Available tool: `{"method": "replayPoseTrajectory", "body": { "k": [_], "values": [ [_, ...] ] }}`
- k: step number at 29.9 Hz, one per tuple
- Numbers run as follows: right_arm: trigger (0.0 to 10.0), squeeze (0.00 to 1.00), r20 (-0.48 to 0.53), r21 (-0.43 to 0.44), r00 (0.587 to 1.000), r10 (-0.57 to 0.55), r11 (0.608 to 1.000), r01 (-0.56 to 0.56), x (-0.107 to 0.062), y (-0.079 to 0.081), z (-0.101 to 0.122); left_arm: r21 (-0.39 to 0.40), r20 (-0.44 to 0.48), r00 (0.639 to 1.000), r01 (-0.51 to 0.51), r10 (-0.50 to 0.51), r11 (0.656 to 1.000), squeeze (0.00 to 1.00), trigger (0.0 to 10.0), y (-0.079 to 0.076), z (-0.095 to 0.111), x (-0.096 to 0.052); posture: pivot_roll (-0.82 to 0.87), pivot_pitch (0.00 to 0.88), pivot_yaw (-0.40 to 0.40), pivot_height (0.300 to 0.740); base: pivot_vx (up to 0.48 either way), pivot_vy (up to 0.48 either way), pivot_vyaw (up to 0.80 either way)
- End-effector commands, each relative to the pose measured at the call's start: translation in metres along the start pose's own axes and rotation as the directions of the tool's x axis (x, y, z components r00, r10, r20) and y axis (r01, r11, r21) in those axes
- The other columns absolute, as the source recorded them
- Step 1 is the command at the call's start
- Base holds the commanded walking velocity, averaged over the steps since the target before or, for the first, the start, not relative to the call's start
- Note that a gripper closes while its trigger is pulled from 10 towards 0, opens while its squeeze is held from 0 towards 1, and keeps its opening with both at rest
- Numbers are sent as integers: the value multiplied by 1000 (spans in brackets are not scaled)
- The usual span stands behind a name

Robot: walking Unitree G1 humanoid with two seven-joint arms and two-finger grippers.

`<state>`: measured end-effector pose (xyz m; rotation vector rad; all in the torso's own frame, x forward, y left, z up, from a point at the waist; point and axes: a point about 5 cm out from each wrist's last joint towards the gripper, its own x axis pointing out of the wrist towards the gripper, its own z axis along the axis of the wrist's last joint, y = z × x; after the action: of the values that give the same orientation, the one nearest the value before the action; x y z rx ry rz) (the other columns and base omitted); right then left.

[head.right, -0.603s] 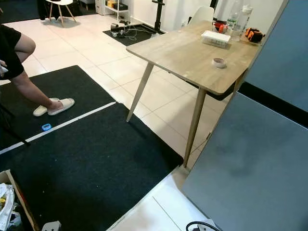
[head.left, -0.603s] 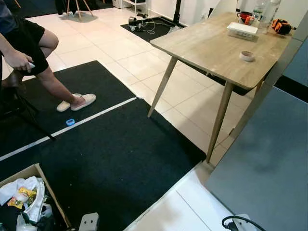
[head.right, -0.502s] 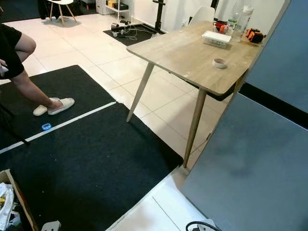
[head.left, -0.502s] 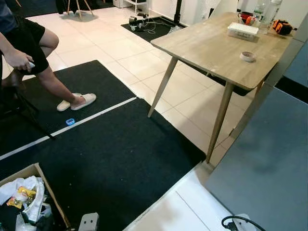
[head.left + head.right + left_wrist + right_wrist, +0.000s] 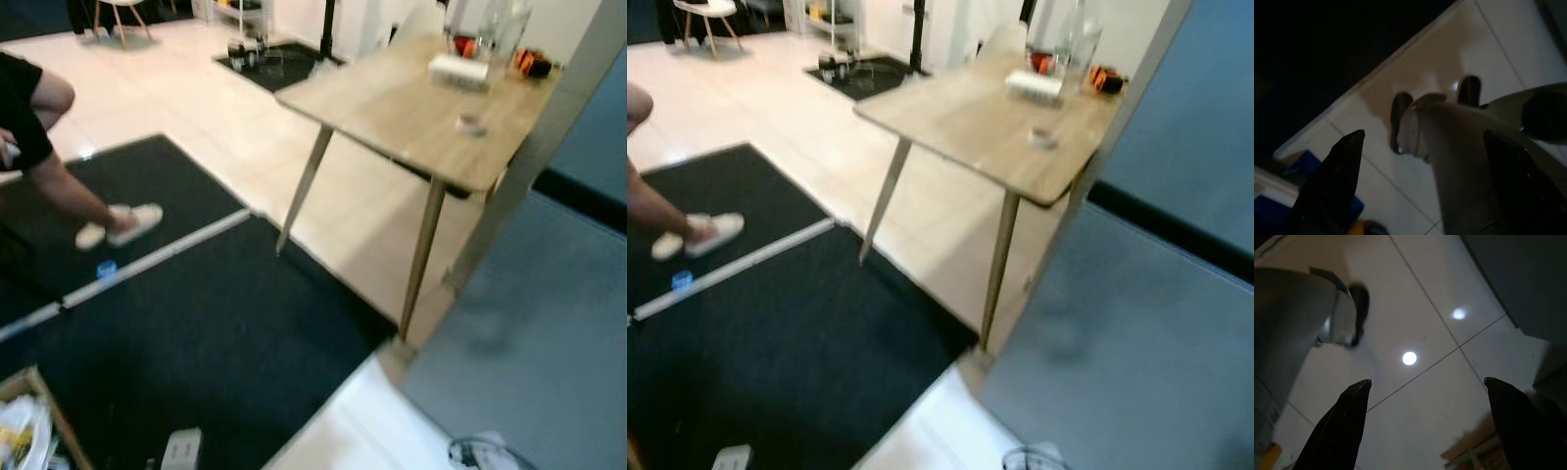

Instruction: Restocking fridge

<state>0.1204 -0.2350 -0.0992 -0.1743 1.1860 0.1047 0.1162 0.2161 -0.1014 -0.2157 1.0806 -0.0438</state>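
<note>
At your far left, a seated person's leg (image 5: 69, 191) rests on the black mat (image 5: 196, 343), foot in a pale slipper (image 5: 122, 223). A white tape line (image 5: 157, 259) crosses the mat, with a small blue item (image 5: 106, 267) beside it. At the lower left corner sits an open box (image 5: 29, 431) holding packets; blur hides what they are. Centre-right stands the wooden bench (image 5: 411, 108), carrying a white tray (image 5: 458, 69), bottles (image 5: 490, 24), a tape roll (image 5: 471, 122) and an orange item (image 5: 534, 64). At your right, the grey fridge (image 5: 1136, 323) stands just beside the bench. The left pincer (image 5: 1420, 181) hangs open over white floor tile (image 5: 1498, 44). The right pincer (image 5: 1425, 416) also hangs open over tile.
</note>
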Motion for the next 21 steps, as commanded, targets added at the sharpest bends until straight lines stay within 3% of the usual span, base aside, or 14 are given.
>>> {"method": "replayPoseTrajectory", "body": {
  "k": [1,14,21],
  "values": [
    [10000,0,11,-4,1000,6,1000,-6,0,0,5,-1,-54,998,24,-24,1000,0,10000,-7,-14,0,57,19,-94,740,311,0,0],
    [10000,0,23,7,999,33,999,-33,1,3,6,1,-58,998,24,-24,1000,0,10000,-6,-14,0,55,22,-89,740,312,0,716],
    [10000,0,27,11,1000,9,1000,-9,1,1,7,3,-57,998,27,-27,1000,0,10000,-7,-14,0,55,23,-91,740,311,0,0]
  ]
}}
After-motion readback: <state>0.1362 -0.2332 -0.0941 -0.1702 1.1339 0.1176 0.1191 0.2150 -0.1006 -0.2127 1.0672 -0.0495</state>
